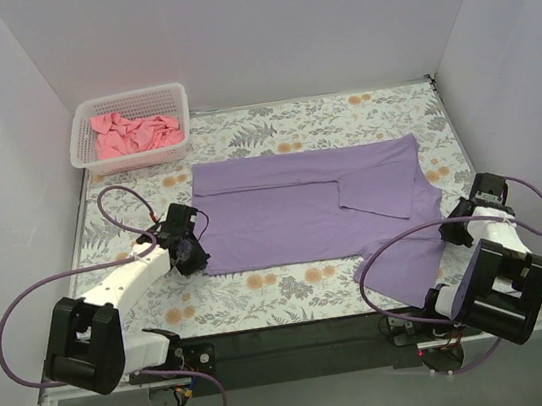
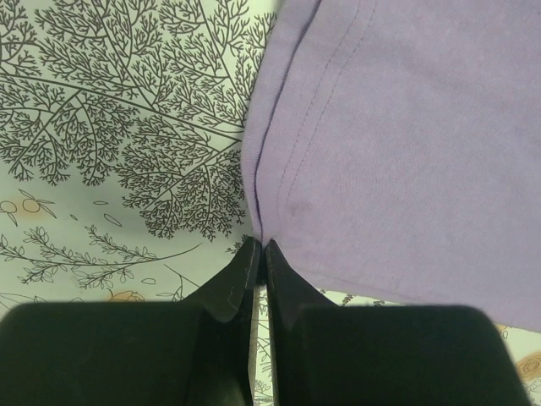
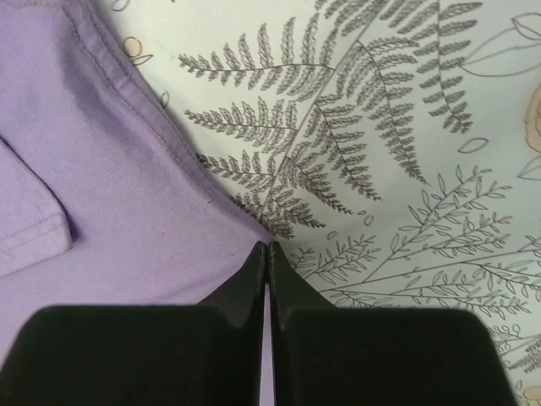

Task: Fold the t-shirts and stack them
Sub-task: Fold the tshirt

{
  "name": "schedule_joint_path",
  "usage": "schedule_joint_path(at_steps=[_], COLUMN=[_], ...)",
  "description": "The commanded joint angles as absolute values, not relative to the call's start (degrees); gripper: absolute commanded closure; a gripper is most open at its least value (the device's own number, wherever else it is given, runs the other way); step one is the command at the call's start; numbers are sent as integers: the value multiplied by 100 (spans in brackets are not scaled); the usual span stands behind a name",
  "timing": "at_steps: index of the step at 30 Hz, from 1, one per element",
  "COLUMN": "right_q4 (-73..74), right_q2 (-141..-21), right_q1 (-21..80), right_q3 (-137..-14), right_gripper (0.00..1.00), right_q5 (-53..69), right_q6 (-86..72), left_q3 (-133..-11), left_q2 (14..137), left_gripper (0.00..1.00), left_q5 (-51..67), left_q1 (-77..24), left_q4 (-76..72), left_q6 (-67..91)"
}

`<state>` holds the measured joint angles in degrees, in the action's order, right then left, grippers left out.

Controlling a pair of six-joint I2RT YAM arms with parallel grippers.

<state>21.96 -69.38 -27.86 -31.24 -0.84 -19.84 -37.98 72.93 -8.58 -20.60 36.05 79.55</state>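
The lavender-purple t-shirt [image 1: 302, 209] lies spread on the floral tablecloth, with a sleeve folded inward and its near right part hanging toward the front edge. My left gripper [image 1: 194, 246] is at the shirt's left hem. In the left wrist view the gripper [image 2: 263, 245] is shut, pinching the stitched hem of the purple shirt [image 2: 397, 152]. My right gripper [image 1: 453, 228] is at the shirt's right edge. In the right wrist view the gripper [image 3: 268, 247] is shut on the edge of the purple cloth [image 3: 110, 211]. The salmon-pink t-shirt [image 1: 135, 133] lies crumpled in the basket.
The white mesh basket [image 1: 82, 139] stands at the back left corner. The floral tablecloth [image 1: 339, 113] covers the table. White walls close in the left, back and right sides. Purple cables loop around both arm bases.
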Motion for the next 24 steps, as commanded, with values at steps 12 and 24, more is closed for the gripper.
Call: schedule_joint_path(at_steps=[12,24], right_q4=[2971,2883], right_q2=[-6574,-6838], right_q1=[-2848,-2269], right_q3=[-3401,-4253], right_gripper=[99,99], right_q5=[-44,115], right_q6=[-2153,-2338], left_q3=[-3954,-4534], left_q2=[6978,7461], left_gripper=[100,100], left_q5=[-1081,-993], left_q1=[-2092,-1723], left_q4=[3700,3709], left_q6=[8007,7831])
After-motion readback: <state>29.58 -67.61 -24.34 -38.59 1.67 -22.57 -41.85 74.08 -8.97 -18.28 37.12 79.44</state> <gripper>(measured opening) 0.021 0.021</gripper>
